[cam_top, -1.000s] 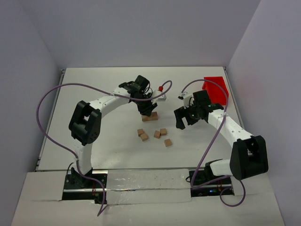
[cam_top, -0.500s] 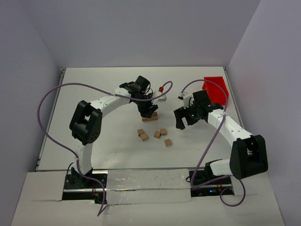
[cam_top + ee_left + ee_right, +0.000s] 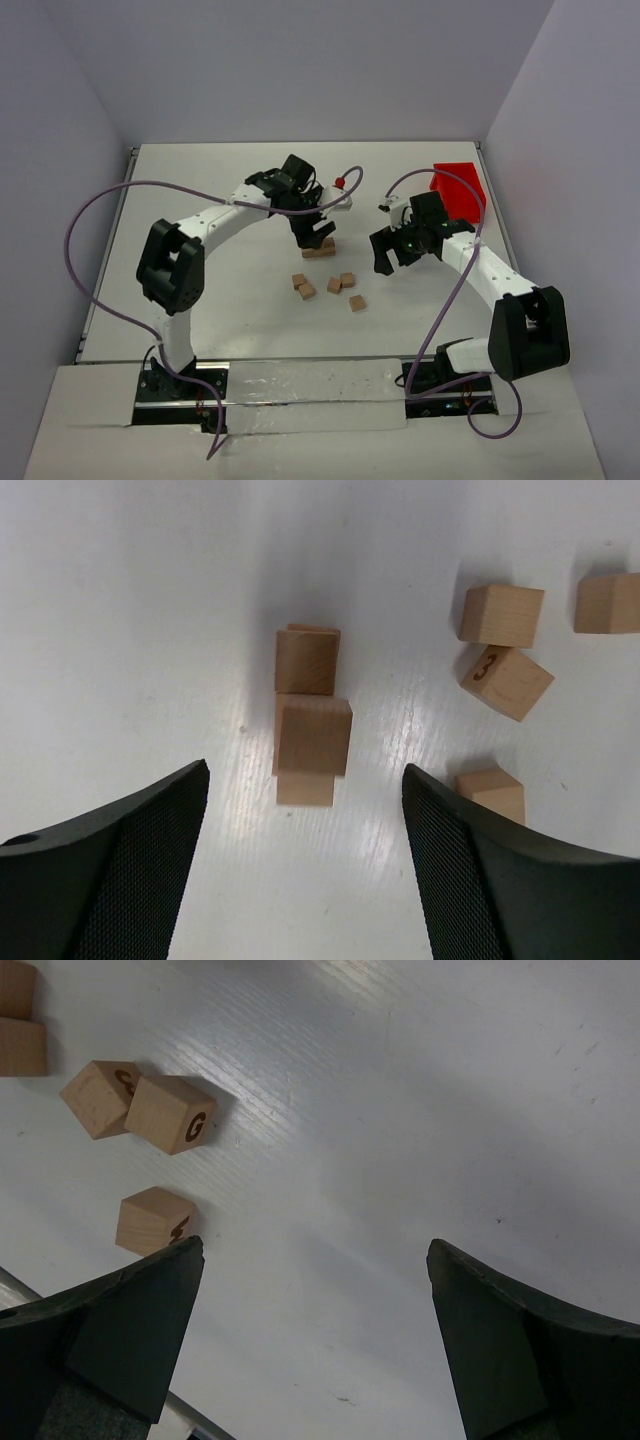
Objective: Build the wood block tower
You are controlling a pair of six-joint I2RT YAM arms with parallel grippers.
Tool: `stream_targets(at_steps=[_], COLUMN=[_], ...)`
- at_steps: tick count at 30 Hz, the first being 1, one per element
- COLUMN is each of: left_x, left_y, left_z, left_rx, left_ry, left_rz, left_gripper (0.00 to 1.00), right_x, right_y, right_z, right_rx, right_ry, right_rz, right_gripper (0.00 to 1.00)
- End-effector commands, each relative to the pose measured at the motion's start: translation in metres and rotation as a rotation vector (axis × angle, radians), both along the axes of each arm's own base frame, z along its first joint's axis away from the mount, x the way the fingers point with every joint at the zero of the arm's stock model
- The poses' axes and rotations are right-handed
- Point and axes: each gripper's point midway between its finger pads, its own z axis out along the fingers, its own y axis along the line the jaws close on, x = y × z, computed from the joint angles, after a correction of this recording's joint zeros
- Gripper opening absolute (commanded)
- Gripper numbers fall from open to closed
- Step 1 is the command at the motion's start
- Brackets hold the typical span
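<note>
White tabletop point(image 3: 200, 300) between pale walls point(image 3: 300, 70); left gripper point(image 3: 313, 233) hangs spread over the tan wooden-cube tower point(image 3: 312, 735), perhaps two high; right gripper point(image 3: 315, 1250) spread, empty.

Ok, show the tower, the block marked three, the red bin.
tower point(image 3: 313, 738), left wrist view, top cube's face
block marked three point(image 3: 515, 685), left wrist view, top face
red bin point(image 3: 460, 185), top external view, bare inside

A red bin point(image 3: 460, 186) sits near the far right corner of the white table point(image 3: 200, 200) (close beside the right wall point(image 3: 565, 150)).
</note>
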Motion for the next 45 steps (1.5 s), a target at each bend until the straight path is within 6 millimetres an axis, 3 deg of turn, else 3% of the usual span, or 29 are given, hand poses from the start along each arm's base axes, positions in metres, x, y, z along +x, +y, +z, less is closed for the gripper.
stream_targets(at_steps=[1, 2, 4, 6, 12, 20, 26, 37, 45], left_x=[-0.010, -0.013, -0.030, -0.042, -0.074, -0.067, -0.074, -0.084, -0.081], left_y=[0.018, 0.019, 0.033, 0.044, 0.063, 0.058, 0.051, 0.046, 0.042], left_z=[0.077, 0.088, 0.074, 0.074, 0.023, -0.015, -0.037, -0.057, -0.068], left_rx=[-0.115, -0.136, -0.128, -0.140, -0.106, -0.076, -0.048, -0.028, -0.015], left_ry=[-0.137, -0.158, -0.144, -0.157, -0.071, -0.046, -0.027, 0.025, 0.027], left_rz=[0.019, 0.018, 0.022, 0.029, 0.035, 0.041, 0.004, -0.046, -0.051], left_gripper=[0.79, 0.79, 0.75, 0.71, 0.63, 0.61, 0.63, 0.64, 0.62], right_x=[0.010, 0.010, 0.011, 0.011, 0.011, 0.010, 0.011, 0.012, 0.012], right_y=[0.001, 0.001, 0.001, 0.001, 0.001, -0.001, -0.002, -0.003, -0.003], right_z=[0.009, 0.009, 0.009, 0.009, 0.008, 0.005, 0.004, 0.001, 0.000], right_rx=[0.013, 0.013, 0.013, 0.015, 0.012, 0.001, -0.003, -0.011, -0.013], right_ry=[-0.037, -0.037, -0.037, -0.037, -0.033, -0.027, -0.024, -0.017, -0.013], right_rz=[-0.008, -0.008, -0.009, -0.010, -0.011, -0.017, -0.017, -0.019, -0.019], right_gripper=[1.00, 1.00, 1.00, 1.00, 1.00, 1.00, 1.00, 1.00, 1.00])
